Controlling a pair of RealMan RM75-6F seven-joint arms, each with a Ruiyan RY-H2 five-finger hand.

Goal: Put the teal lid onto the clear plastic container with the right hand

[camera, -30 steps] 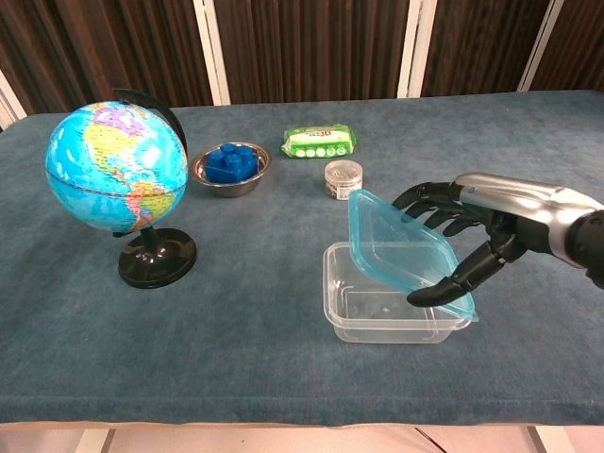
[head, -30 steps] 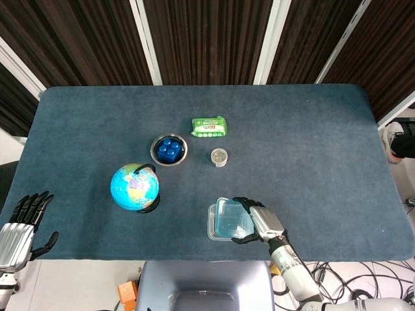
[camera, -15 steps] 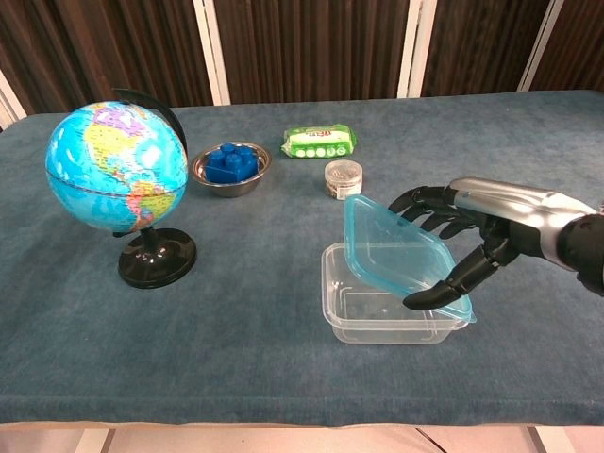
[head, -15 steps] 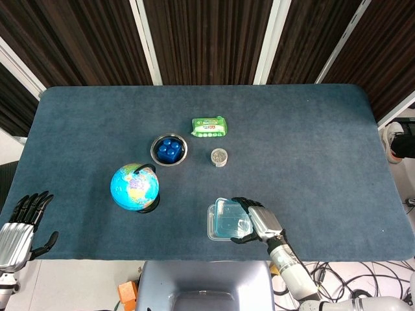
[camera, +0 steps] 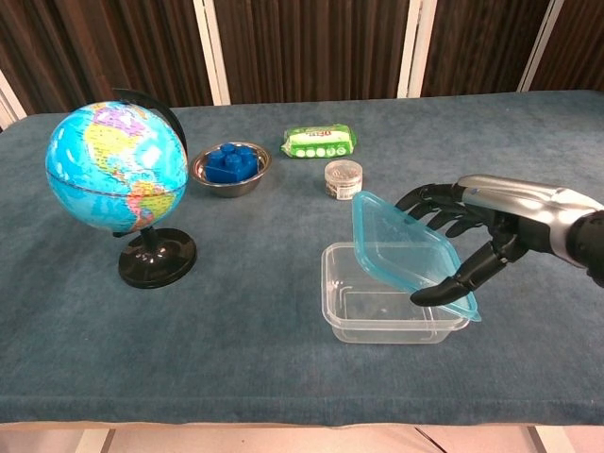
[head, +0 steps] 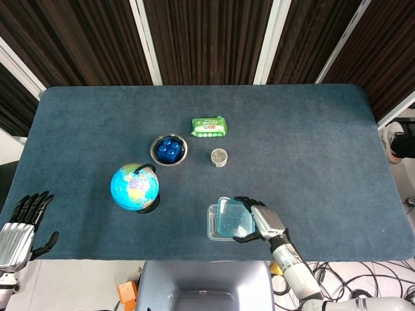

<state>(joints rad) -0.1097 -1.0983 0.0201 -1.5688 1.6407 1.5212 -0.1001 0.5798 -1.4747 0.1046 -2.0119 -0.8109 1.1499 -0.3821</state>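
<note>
Partly hidden, the right hand [camera: 481, 231] shows only its dark fingers and silver back in the chest view, its arm cut off at the frame edge; it grips the teal lid [camera: 408, 253] between the thumb below and the fingers behind. How firmly the far fingertips meet the lid cannot be made out. The lid is tilted, its far edge raised and its near right corner low over the right rim of the clear plastic container [camera: 363, 311], which stands open on the blue table [camera: 264, 283]; whether that corner touches the rim is unclear. From the head view the lid covers most of the container, so only the container's left side shows. The left hand [head: 23, 223] appears only in the head view, at the lower left over the table edge, fingers spread and holding nothing, its wrist cut by the frame.

Compared with half a second ago, the lid has shifted slightly right and its near corner now overhangs the container's right rim a little more. The globe [camera: 118, 179], the bowl of blue blocks [camera: 230, 168], the green packet [camera: 320, 142] and the small jar [camera: 343, 177] have not moved
</note>
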